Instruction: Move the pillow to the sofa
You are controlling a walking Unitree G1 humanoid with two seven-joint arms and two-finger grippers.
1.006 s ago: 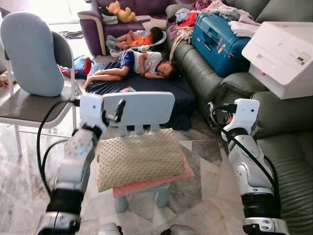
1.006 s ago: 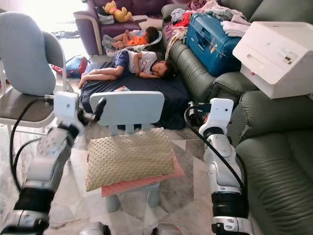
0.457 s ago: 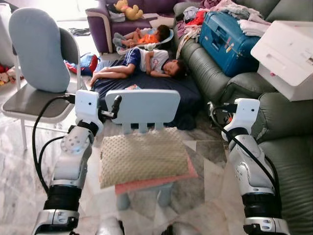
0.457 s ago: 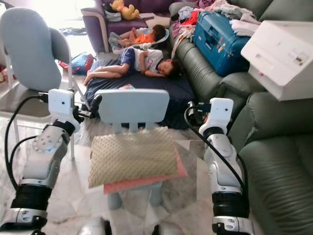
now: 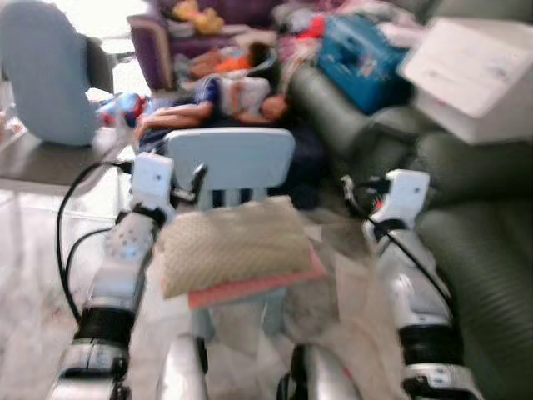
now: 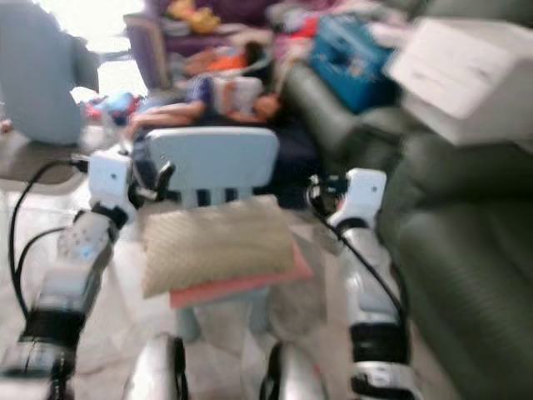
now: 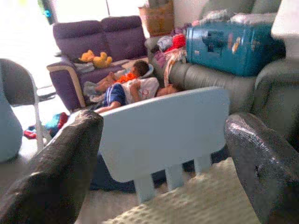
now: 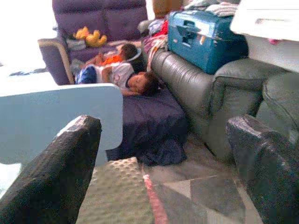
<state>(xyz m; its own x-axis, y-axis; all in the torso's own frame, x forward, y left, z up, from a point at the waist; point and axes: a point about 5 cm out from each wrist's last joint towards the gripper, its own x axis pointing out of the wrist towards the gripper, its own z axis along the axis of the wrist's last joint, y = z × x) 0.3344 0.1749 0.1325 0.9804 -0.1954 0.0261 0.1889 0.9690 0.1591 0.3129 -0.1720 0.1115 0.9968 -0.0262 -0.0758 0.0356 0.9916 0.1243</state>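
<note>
The pillow (image 5: pixel 234 243) lies on a pink cushion (image 5: pixel 254 287) atop the small blue chair (image 5: pixel 230 158), between your two arms. Both the left pincer (image 7: pixel 163 158) and right pincer (image 8: pixel 163 163) are spread wide, holding nothing. Close in evenly from both sides, gripping the pillow alone, before turning to the green sofa (image 5: pixel 475 242).

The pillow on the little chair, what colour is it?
The pillow is beige-tan with a bumpy dotted texture, lying on a pink cushion. It shows best in the left eye view.
</note>
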